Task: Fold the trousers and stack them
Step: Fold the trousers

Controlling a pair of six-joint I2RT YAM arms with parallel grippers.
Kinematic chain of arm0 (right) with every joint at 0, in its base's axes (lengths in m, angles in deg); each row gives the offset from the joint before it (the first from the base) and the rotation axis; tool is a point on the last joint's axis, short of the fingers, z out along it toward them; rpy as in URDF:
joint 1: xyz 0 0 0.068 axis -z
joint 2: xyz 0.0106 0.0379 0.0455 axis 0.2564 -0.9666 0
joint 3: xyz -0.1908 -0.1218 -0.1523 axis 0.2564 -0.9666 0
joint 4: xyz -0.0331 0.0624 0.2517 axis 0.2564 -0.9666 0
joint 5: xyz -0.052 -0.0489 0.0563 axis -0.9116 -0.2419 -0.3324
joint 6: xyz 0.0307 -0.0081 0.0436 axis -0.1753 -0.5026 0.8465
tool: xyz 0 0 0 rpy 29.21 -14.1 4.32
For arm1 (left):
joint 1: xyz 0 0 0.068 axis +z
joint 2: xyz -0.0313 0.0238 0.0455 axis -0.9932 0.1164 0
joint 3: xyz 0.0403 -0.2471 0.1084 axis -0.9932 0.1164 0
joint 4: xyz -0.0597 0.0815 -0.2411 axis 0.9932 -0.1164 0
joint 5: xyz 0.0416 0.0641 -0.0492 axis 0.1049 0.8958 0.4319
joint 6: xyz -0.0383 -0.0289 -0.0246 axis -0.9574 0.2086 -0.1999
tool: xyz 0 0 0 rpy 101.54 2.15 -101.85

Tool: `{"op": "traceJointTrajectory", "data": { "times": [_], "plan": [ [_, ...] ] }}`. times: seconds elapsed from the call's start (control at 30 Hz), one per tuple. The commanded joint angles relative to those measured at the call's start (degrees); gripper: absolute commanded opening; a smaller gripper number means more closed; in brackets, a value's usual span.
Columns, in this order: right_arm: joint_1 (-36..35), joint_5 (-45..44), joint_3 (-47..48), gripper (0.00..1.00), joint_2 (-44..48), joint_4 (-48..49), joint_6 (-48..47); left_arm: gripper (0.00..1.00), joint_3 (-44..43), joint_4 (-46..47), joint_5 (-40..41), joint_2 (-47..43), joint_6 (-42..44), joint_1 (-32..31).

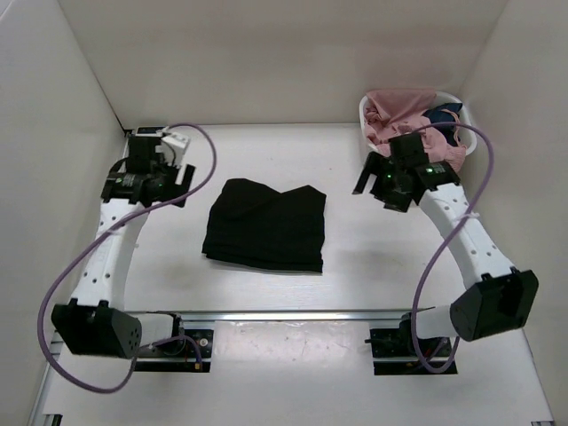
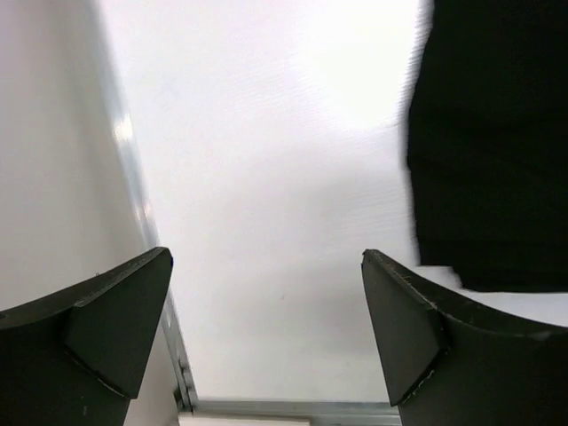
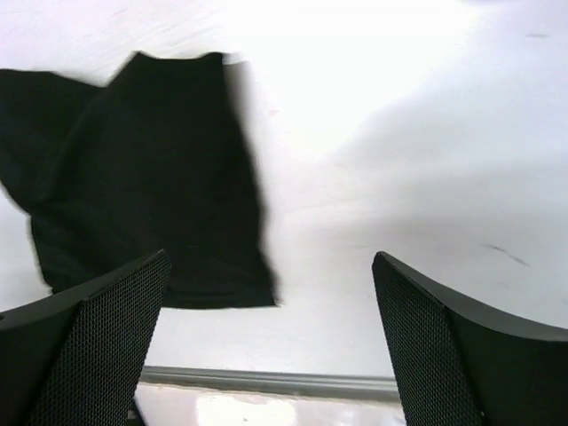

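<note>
The black trousers (image 1: 266, 224) lie folded into a rough rectangle in the middle of the white table. They also show at the right edge of the left wrist view (image 2: 497, 142) and at the upper left of the right wrist view (image 3: 142, 169). My left gripper (image 1: 146, 177) is open and empty, raised to the left of the trousers. My right gripper (image 1: 383, 182) is open and empty, raised to the right of them, in front of the basket. Neither gripper touches the cloth.
A white basket (image 1: 366, 111) at the back right holds a pink garment (image 1: 399, 111) and a dark blue cloth (image 1: 444, 114). White walls close in the left, back and right. A metal rail (image 1: 293, 315) runs along the near edge.
</note>
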Motion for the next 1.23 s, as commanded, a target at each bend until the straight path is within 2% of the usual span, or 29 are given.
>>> {"op": "traceJointTrajectory", "data": {
  "times": [0.0,0.13,0.33,0.7,1.2],
  "plan": [
    [2.7,-4.35,1.78,0.99,4.8,-12.03,-5.6,1.0,5.08,-3.41,6.7,-3.38,-3.66,6.43],
    [6.39,-5.84,2.31,0.99,8.5,-14.75,-6.13,1.0,9.85,-5.43,6.7,-6.72,-6.12,11.81],
    [12.81,-5.24,3.54,0.99,10.62,-17.22,-9.64,1.0,11.09,-5.96,3.29,-10.78,-7.97,19.1],
    [14.4,-6.64,6.96,0.99,12.99,-18.89,-10.7,1.0,8.72,-6.49,5.21,-12.1,-5.42,22.19],
    [14.4,-8.31,3.37,0.99,18.52,-17.22,-11.23,1.0,10.04,-7.02,4.07,-12.1,-4.9,22.19]
  ]
}}
